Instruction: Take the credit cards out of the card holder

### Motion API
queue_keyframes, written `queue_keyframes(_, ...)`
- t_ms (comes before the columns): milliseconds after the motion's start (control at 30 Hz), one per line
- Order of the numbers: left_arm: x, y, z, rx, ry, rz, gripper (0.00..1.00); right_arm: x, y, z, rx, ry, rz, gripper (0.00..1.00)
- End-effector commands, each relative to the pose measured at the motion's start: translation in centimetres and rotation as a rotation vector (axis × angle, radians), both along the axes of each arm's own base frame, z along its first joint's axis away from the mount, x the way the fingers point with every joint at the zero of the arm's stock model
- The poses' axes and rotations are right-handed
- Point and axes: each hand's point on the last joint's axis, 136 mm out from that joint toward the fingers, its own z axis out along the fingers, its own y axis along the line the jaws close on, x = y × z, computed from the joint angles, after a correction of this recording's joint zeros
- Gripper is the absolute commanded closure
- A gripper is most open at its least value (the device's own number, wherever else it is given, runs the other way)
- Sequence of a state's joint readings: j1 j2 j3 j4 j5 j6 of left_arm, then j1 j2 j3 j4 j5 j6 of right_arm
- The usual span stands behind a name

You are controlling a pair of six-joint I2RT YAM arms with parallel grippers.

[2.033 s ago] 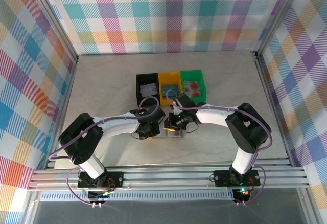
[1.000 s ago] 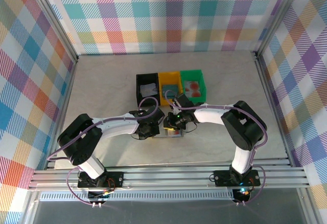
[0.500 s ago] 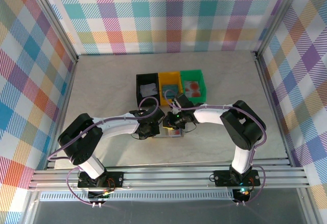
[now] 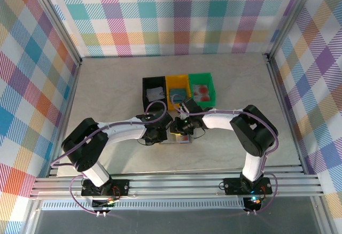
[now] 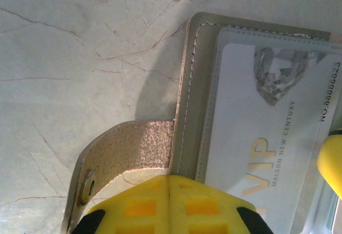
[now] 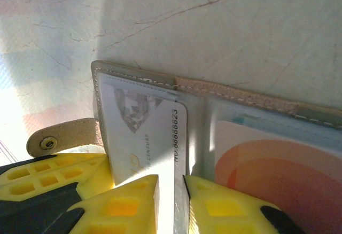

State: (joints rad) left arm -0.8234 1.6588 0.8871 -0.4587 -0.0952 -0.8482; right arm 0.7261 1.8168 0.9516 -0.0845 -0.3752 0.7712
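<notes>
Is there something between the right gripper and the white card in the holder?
Nothing visible. The right gripper has its fingers on either side of the white card's edge, in the holder. The left gripper is shut, pressing the holder's edge.

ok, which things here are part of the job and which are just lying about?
Job: card holder; white VIP card; pink-orange card; left gripper, shut, pinning the holder; right gripper, straddling the white card's edge.
Lying about: black tray; yellow tray; green tray.

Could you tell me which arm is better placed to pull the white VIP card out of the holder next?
Right: its end effector already straddles the white VIP card's edge, while the shut left end effector pins the card holder.
</notes>
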Motion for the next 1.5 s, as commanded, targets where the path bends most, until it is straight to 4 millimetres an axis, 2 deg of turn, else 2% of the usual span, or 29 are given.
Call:
queue_keyframes(0,-2.1,1.0,-4.4,0.059,0.106,-0.019,1.00,-0.4,-1.1,-1.3,-0.060,-0.007,0.001,0.79)
queue_keyframes(400,-2.2,1.0,-4.5,0.059,0.111,-0.022,1.00,-0.3,-1.5,-0.9,-0.085,-0.019,-0.002,0.79)
queue_keyframes(733,-2.1,1.0,-4.5,0.057,0.110,-0.023,1.00,0.0,-1.4,1.2,-0.071,-0.057,0.006,0.79)
queue_keyframes(967,-2.2,1.0,-4.5,0.056,0.110,-0.023,1.00,-0.4,-1.0,0.1,-0.056,-0.022,0.011,0.80)
queue_keyframes(1233,-2.2,0.9,-4.6,0.057,0.115,-0.025,1.00,-0.5,-0.1,0.6,-0.026,-0.037,0.032,0.80)
queue_keyframes(1467,-2.2,0.9,-4.5,0.055,0.112,-0.029,1.00,-0.4,0.1,-0.1,-0.035,-0.024,0.032,0.80)
